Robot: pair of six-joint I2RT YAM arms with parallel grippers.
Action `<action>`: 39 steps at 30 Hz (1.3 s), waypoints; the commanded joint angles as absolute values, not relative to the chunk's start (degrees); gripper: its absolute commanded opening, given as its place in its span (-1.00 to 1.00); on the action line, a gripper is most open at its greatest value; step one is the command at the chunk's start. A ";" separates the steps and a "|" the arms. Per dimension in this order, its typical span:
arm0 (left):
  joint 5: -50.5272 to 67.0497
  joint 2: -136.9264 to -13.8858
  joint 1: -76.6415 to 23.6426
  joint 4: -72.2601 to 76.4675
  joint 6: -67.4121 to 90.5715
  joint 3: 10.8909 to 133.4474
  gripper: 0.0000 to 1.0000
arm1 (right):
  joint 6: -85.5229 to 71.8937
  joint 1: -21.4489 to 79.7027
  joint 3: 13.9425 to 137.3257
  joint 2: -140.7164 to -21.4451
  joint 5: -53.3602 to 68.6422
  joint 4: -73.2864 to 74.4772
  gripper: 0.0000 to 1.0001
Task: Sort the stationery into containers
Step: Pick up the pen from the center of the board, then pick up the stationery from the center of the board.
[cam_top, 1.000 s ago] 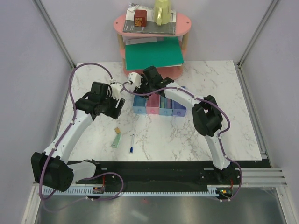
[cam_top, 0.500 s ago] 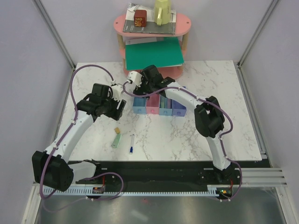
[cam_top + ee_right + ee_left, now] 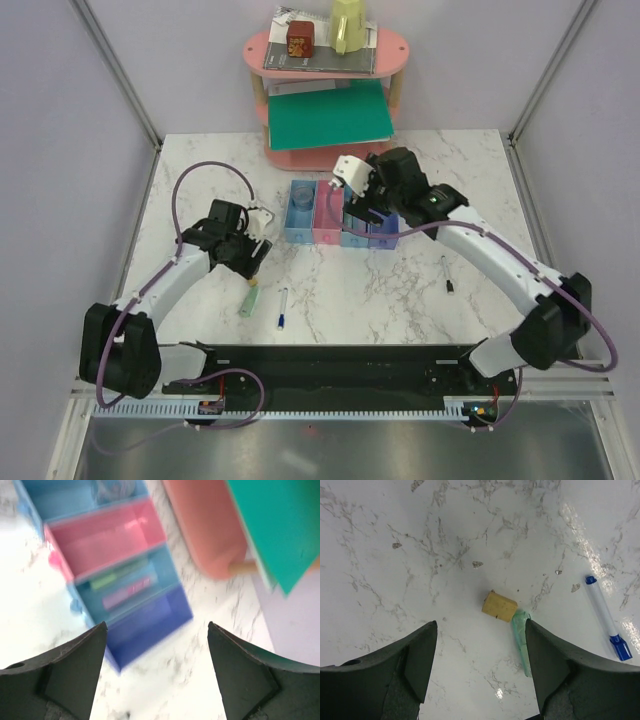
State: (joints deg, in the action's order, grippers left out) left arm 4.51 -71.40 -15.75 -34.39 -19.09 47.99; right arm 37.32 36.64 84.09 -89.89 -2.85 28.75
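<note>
My left gripper (image 3: 252,262) is open and empty, low over the table just behind the tan eraser (image 3: 254,282). In the left wrist view the eraser (image 3: 499,606) lies ahead of the open gripper (image 3: 480,672), touching the pale green marker (image 3: 521,641); the white pen with the blue tip (image 3: 605,615) lies to the right. My right gripper (image 3: 368,212) is open and empty over the row of trays (image 3: 328,236). Its blurred wrist view shows the violet-blue tray (image 3: 150,620) empty, the blue tray holding a pink-purple marker (image 3: 127,592), and the pink tray (image 3: 107,537) empty. A tape roll (image 3: 300,193) sits in the light blue tray. A thin black pen (image 3: 446,275) lies on the table to the right.
The pink oval two-tier shelf (image 3: 390,45) stands behind the trays, with a green folder (image 3: 330,112) on its lower tier and books, a red box and a yellow cup on top. The shelf (image 3: 200,525) shows close behind the trays in the right wrist view.
My right arm has swung right, from the left end of the trays to their right end, uncovering the black pen. My left gripper has moved nearer and lower, towards the eraser.
</note>
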 commanded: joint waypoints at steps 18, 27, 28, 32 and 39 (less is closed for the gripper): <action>2.99 -86.21 -15.38 -32.61 -21.62 50.63 0.26 | 40.78 24.44 39.29 -58.09 -1.50 36.39 0.75; 3.87 -89.30 -15.38 -31.64 -20.57 50.01 0.24 | 39.99 18.46 40.69 -62.31 2.28 34.54 0.74; 3.87 -90.08 -15.38 -31.55 -20.48 49.92 0.24 | 39.90 18.37 40.87 -62.23 2.29 34.63 0.73; 4.30 -91.40 -15.38 -31.55 -20.83 49.66 0.22 | 40.25 17.58 39.82 -61.79 1.41 34.80 0.73; 6.15 -87.63 -15.38 -33.13 -20.92 50.27 0.22 | 40.17 15.73 38.14 -58.28 1.93 36.12 0.74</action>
